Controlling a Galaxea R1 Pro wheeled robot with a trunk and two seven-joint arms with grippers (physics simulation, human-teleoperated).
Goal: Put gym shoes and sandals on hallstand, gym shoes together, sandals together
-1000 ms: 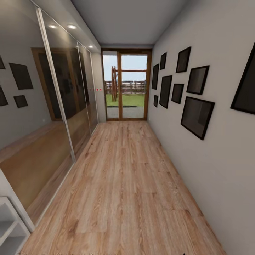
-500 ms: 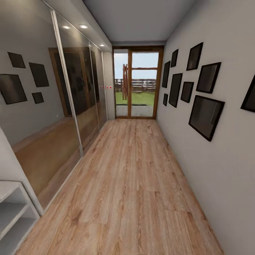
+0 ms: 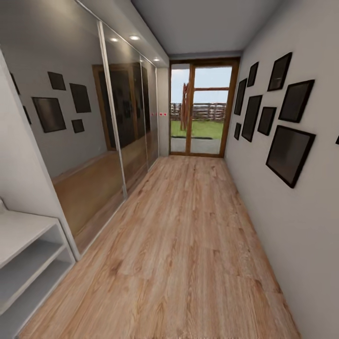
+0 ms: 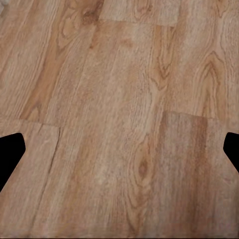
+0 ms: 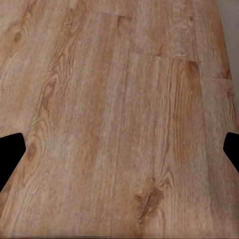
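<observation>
I am scanning the corridor floor [image 3: 183, 245] for shoes, rack [image 3: 28, 263] at left; both end effectors [image 4: 119, 154] [image 5: 119, 154] spread wide, holding nothing; turning slowly is best.

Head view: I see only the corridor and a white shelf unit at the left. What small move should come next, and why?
Probably turn the base further left. The white shelf unit sits at the picture's left edge, cut off, and the floor ahead bears no shoes. Both grippers are open over bare planks, so looking around should come before any grasp.
</observation>
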